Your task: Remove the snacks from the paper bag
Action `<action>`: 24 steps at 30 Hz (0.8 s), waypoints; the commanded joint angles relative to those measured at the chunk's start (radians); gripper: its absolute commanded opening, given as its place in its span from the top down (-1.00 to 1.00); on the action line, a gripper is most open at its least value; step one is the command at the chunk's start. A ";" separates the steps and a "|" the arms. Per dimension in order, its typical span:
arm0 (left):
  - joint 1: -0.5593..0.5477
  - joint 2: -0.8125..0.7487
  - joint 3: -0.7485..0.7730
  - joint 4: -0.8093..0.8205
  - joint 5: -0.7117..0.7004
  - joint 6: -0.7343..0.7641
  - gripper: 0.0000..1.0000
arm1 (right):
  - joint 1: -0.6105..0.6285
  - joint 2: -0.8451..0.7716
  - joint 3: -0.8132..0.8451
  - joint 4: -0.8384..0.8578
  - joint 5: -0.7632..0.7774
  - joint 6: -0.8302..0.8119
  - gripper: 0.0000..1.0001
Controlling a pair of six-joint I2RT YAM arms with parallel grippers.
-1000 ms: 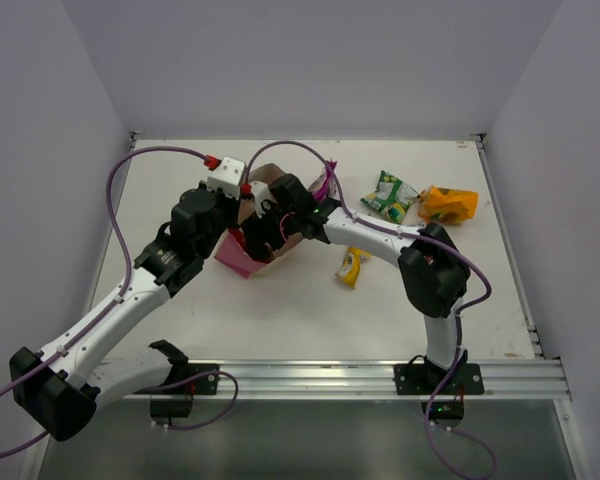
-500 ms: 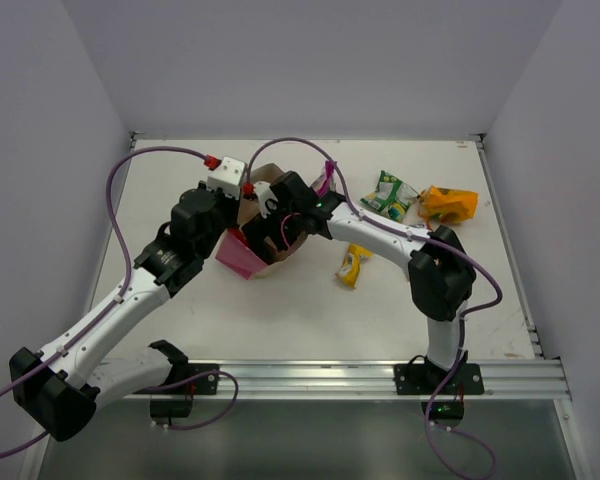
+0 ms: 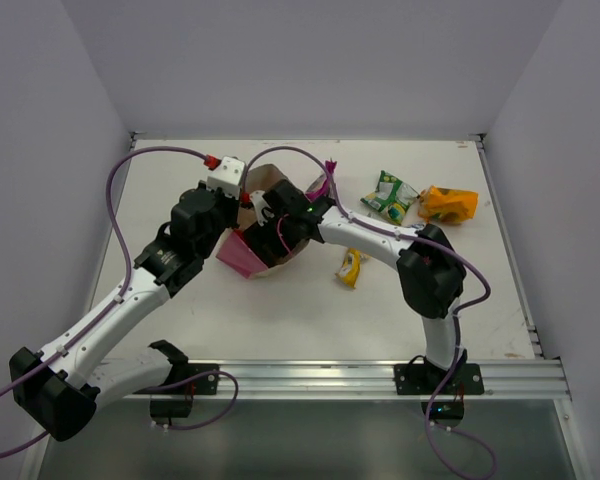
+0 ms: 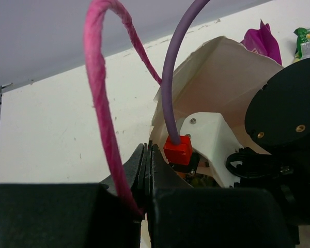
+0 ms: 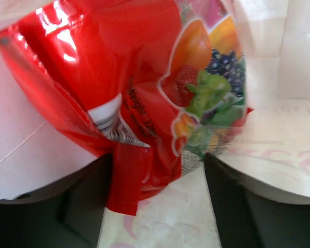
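White bench carries the paper bag slightly left of centre. Left pincer is clenched on its pink cord handle. Inside the bag, the right pincer stands released, a red snack packet between its fingers.

Both arms had white links and black joints. A purple cable with a red plug ran along each arm. The bases were black.

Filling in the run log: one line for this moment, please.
left gripper: shut on pink handle | right gripper: open, inside paper bag, straddling red packet | outside: purple, green, orange, yellow packets
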 commanded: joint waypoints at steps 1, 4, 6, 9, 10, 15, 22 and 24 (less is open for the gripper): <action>0.004 -0.024 0.017 0.062 0.006 0.013 1.00 | -0.003 0.042 -0.020 0.065 0.054 0.003 -0.37; 0.004 -0.024 0.014 0.059 0.013 0.006 1.00 | -0.003 0.042 -0.035 0.118 0.032 0.007 0.02; 0.004 -0.027 0.012 0.059 0.023 0.001 1.00 | -0.003 0.033 -0.057 0.163 0.027 0.013 0.33; 0.004 -0.028 0.006 0.056 0.026 -0.002 1.00 | -0.003 0.019 -0.083 0.210 0.026 0.016 0.73; 0.004 -0.030 0.006 0.055 0.026 -0.004 1.00 | -0.003 0.007 -0.088 0.219 0.026 0.015 0.86; 0.004 -0.042 -0.006 0.046 0.003 0.003 1.00 | -0.003 -0.076 -0.124 0.273 0.040 0.015 1.00; 0.004 -0.033 -0.011 0.035 -0.056 0.029 1.00 | -0.003 -0.242 -0.074 0.280 0.081 0.016 1.00; 0.003 -0.027 -0.009 0.027 -0.066 0.030 1.00 | -0.004 -0.283 -0.043 0.279 0.096 0.009 1.00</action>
